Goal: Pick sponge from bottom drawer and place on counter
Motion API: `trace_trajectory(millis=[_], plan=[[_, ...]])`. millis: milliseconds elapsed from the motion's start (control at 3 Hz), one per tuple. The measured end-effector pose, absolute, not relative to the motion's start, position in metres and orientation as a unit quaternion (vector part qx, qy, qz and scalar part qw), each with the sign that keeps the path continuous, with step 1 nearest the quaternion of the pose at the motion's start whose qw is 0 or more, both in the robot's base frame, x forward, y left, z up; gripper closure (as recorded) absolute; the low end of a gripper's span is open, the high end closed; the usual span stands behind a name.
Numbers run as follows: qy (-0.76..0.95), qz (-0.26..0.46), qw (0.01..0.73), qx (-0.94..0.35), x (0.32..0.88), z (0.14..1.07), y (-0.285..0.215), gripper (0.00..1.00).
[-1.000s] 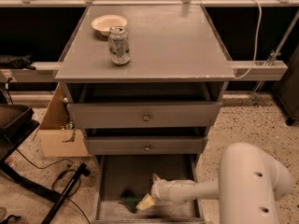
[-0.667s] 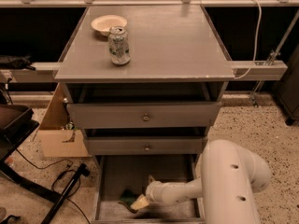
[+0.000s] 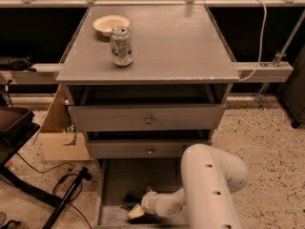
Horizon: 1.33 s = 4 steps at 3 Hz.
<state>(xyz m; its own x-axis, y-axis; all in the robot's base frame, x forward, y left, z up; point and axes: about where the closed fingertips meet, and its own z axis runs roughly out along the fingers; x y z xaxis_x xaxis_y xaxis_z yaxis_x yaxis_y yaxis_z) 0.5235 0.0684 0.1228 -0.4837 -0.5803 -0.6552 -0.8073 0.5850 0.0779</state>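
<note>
A grey drawer cabinet is seen from above and in front. Its counter (image 3: 171, 46), a wide flat grey top, carries 2 things. A pale shallow bowl (image 3: 110, 24) sits near the back left corner. A drinks can (image 3: 121, 46) stands upright just in front of the bowl, near the left edge. The rest of the top is bare grey.

Below the front edge of the counter are 2 upper drawers, each with a small round knob. The first (image 3: 147, 118) is pulled partly out, and the second (image 3: 149, 150) a little less. Under them the bottom drawer (image 3: 112, 180) is pulled out farthest, showing its flat grey floor.

A thick white robot arm (image 3: 209, 185) curves down from the lower right and reaches left into the bottom drawer. The gripper (image 3: 139, 213) at its end is low over the drawer floor, below the left half of the counter's front edge. The sponge (image 3: 129, 202) lies right at the gripper's tip, on its left side. Its dark green face shows. The 2 appear to be touching. The gripper is wide open, not closed on the sponge.

A cardboard box (image 3: 59, 137) stands on the speckled floor to the left of the cabinet.
</note>
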Motion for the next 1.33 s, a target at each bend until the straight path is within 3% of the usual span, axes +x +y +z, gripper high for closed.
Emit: trace_trajectory(millis=[667, 1333], plan=[[0.842, 0.183, 0.278, -0.424, 0.5014, 0.0973, 0.0873, 0.0], [0.842, 0.183, 0.278, -0.424, 0.5013, 0.0972, 0.088, 0.42]])
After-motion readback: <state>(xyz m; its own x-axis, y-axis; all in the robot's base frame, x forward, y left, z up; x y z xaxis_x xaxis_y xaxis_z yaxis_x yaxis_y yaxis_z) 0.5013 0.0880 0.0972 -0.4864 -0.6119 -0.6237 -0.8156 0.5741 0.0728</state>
